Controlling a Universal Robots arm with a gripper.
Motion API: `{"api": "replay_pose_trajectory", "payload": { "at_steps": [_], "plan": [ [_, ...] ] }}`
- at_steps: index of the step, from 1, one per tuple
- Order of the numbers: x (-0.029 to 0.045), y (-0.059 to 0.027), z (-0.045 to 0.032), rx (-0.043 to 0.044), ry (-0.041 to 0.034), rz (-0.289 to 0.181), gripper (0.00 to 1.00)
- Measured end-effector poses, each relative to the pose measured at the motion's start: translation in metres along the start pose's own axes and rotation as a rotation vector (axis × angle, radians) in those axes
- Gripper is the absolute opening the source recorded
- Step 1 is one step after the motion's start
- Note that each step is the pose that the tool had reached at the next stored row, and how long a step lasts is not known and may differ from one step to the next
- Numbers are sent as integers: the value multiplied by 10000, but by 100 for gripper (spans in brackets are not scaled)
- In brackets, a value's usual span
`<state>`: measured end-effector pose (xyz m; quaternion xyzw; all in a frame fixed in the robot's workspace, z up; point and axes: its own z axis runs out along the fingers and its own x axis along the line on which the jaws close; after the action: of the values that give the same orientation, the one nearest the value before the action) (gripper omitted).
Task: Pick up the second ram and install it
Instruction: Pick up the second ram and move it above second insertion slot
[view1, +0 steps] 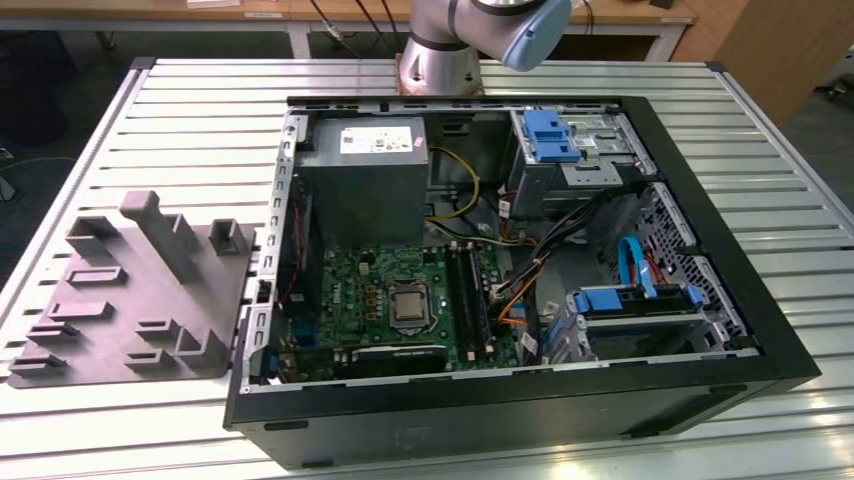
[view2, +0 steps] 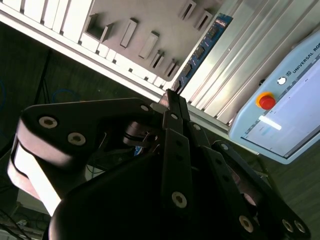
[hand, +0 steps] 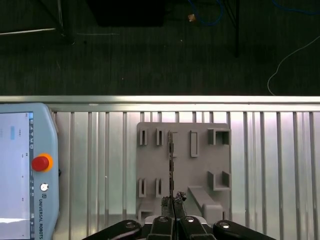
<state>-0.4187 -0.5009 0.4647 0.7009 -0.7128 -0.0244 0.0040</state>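
Second ram (view2: 203, 47) seemingly pinched in fingers (view2: 173, 115), above grey slotted holder (view2: 130, 15).

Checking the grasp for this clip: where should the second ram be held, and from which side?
Grip one short end across its two broad faces, coming in along its length. The second ram is a thin flat strip, and the hand holds it that way now.

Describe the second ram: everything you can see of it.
The second ram is a slim, flat, dark-blue board strip with a row of darker chips. One end sits between the closed fingertips of the gripper; the rest sticks straight out beyond them. In the first wrist view it shows edge-on, a thin dark line above the grey slotted fixture.
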Motion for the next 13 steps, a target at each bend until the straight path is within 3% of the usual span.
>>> {"api": "replay_pose_trajectory", "payload": {
  "at_steps": [9,13],
  "plan": [
    [-2,-134,-4,1,-1,1,11],
    [-3,-146,-5,0,0,1,11]
  ]
}}
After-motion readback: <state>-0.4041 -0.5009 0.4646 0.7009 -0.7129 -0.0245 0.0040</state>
